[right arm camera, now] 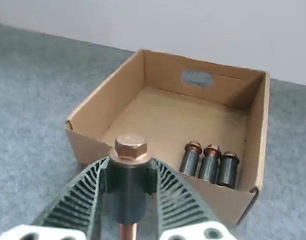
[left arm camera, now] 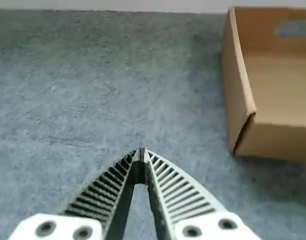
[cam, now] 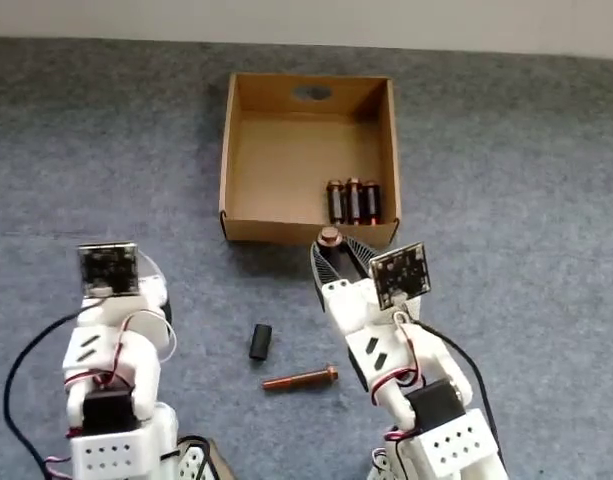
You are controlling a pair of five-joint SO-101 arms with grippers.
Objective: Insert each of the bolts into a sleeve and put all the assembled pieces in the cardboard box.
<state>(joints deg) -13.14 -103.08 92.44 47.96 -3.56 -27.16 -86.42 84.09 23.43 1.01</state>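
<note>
The right jaws grip a sleeved bolt [right arm camera: 128, 170] at the box's [cam: 226, 150] 6 o'clock wall, likely to join three finished pieces [cam: 353, 200] inside, while the left jaws sit closed, empty, with a spare sleeve [cam: 260, 341] and spare bolt [cam: 299, 379] at 7 o'clock.

I'm looking down on the grey carpeted table [cam: 526, 150]. The cardboard box [cam: 276, 230] sits flat on the carpet toward the far side, open top up. Nearer me I've got a loose black sleeve [cam: 260, 341] and a copper bolt [cam: 299, 378] on its side just beside it, not touching
</note>
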